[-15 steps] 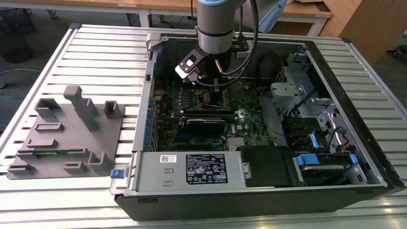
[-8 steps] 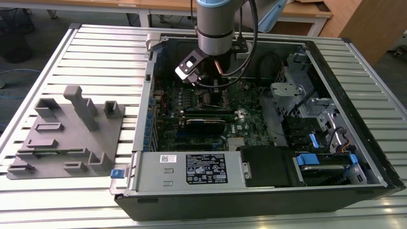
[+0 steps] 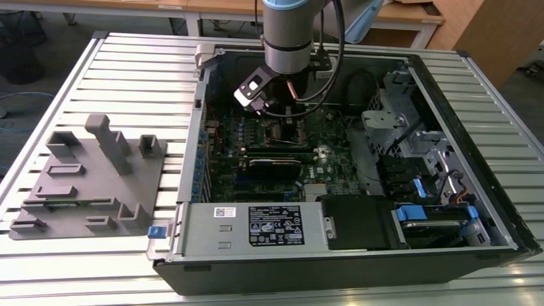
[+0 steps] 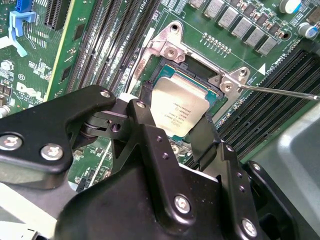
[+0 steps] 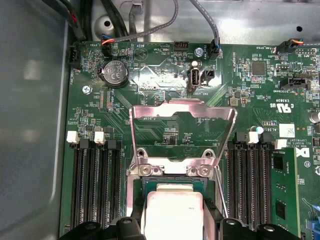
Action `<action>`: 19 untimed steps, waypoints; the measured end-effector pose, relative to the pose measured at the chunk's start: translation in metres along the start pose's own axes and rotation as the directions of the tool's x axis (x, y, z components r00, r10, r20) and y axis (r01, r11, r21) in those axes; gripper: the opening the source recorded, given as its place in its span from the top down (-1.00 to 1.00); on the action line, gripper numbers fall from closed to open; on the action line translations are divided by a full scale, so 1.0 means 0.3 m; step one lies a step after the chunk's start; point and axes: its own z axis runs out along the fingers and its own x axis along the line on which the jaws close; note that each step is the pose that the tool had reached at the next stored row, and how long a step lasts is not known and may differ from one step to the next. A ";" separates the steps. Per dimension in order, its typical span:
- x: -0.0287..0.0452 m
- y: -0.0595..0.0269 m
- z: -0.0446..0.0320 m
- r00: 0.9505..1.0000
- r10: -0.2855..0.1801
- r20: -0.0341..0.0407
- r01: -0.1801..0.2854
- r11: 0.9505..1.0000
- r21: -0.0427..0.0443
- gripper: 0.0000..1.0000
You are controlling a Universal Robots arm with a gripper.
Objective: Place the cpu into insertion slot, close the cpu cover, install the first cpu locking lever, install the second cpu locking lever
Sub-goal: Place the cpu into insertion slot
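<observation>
Now step 1, placement: tool point(image 4: 174, 119) narrow, clamping the cpu point(image 4: 178, 107) over the insertion slot point(image 3: 287, 132), upper centre in the exterior view. The cpu cover point(image 5: 181, 106) stands open. Seating likely needs square alignment.

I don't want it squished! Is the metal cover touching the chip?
Apart. In the first wrist view the cover stands tipped up, and a dark gap shows between its hinged edge and the chip.
</observation>
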 end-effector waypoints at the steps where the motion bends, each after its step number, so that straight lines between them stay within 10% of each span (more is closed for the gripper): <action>1: 0.000 0.000 0.000 1.000 0.000 0.000 0.000 1.000 0.000 -0.08; 19: 0.000 0.000 -0.001 1.000 0.000 0.000 0.000 1.000 0.000 -0.34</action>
